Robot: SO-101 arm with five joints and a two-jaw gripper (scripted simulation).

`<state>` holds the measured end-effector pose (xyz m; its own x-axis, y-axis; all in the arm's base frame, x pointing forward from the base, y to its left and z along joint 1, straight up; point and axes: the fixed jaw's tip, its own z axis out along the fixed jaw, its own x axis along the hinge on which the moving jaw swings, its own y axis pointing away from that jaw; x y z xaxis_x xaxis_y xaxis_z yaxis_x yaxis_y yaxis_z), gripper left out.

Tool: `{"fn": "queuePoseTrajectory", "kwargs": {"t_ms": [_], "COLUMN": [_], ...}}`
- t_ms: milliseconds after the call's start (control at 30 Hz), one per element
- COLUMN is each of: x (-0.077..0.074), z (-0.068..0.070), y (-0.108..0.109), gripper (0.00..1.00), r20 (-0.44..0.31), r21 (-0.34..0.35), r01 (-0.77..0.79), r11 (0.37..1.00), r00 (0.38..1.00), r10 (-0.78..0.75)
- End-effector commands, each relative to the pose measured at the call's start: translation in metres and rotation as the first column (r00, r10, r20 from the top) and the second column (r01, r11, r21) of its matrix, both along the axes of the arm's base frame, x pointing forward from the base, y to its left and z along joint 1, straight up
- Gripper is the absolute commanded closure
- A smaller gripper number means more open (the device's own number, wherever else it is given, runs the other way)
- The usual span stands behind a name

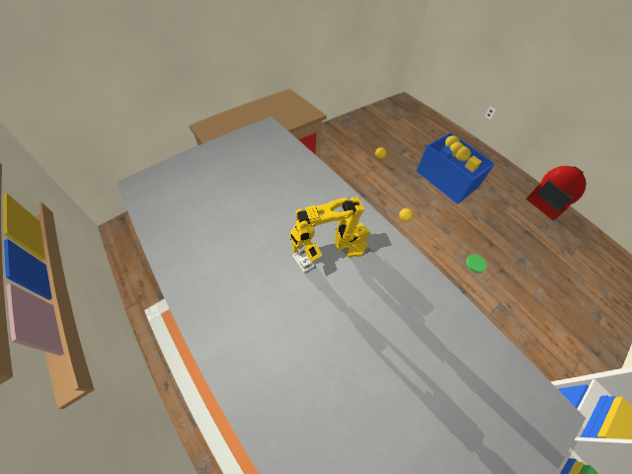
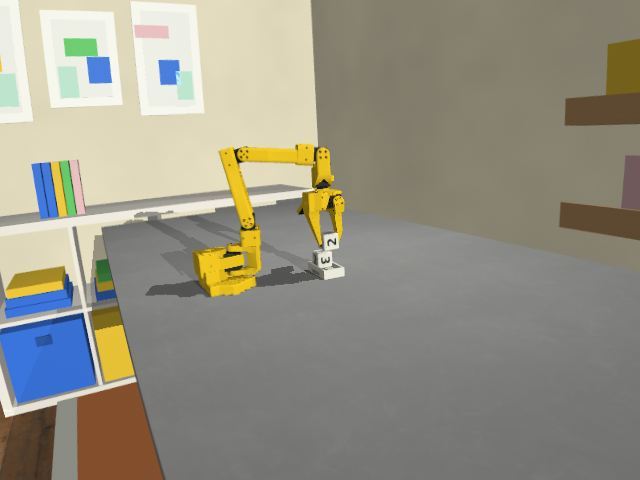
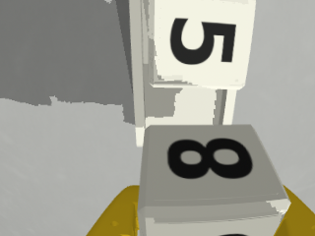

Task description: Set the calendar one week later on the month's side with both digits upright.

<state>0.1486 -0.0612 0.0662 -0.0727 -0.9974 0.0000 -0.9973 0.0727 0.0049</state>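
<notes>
The lower cube (image 2: 322,258) (image 3: 202,46) sits beneath the jaws' (image 2: 328,242) cube (image 2: 330,240) (image 3: 209,164).

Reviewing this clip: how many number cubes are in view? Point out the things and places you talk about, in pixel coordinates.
2. One cube (image 2: 330,241) (image 3: 202,164) is held in the hand (image 2: 328,243) above the tray (image 2: 330,274) (image 3: 139,74); the other cube (image 2: 323,258) (image 3: 202,44) sits in the tray.

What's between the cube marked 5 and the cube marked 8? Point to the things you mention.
In the wrist view, a strip of the tray's floor (image 3: 194,105) shows between them, part lit, part shaded.

Below the jaws (image 2: 327,243), the tray (image 2: 330,274) (image 3: 139,113) (image 1: 307,270) lies on the bench (image 1: 245,316) (image 2: 392,361); one number cube (image 2: 322,258) (image 3: 204,46) sits in it, beneath them; the other (image 2: 330,241) (image 3: 207,159) is between them.
</notes>
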Motion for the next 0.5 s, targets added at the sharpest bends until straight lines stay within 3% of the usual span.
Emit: {"fn": "queuePoseTrajectory", "kwargs": {"t_ms": [0,467], "x": [0.0041,0.0043], "z": [0.0056,0.0008], "y": [-0.0032,-0.0033], "gripper": [1.0,1.0], "r20": [0.032,0.032], "r21": [-0.011,-0.011], "r01": [0.012,0.009], "r11": [1.0,1.0], "r00": [0.999,0.999], "r10": [-0.012,-0.008]}}
